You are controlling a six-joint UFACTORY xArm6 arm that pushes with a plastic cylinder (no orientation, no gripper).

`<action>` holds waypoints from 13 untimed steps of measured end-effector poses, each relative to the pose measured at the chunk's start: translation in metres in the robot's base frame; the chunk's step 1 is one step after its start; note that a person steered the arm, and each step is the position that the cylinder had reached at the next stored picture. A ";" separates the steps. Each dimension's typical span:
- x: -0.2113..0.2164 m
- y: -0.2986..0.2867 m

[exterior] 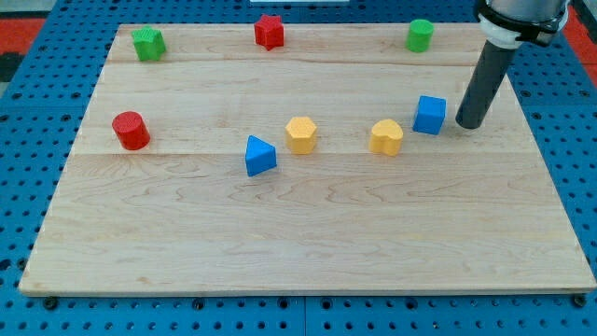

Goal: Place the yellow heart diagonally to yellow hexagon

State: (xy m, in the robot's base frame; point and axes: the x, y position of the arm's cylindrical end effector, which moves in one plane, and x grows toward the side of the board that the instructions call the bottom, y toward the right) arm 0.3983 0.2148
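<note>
The yellow heart (386, 136) lies on the wooden board, right of centre. The yellow hexagon (301, 133) lies to its left, at about the same height in the view, with a gap between them. My tip (467, 124) rests on the board at the view's right, just right of a blue cube (430, 114), which sits up and right of the heart. The tip touches no block.
A blue triangle (260, 155) lies down-left of the hexagon. A red cylinder (131, 130) is at the left. Along the top edge stand a green star (147, 43), a red star (269, 31) and a green cylinder (420, 35). The board (308, 252) sits on a blue pegboard.
</note>
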 end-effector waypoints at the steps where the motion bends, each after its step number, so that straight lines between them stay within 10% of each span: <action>1: 0.023 0.000; 5: 0.018 -0.127; 10: 0.141 -0.056; 13: 0.093 -0.104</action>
State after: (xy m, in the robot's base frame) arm 0.4916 0.1106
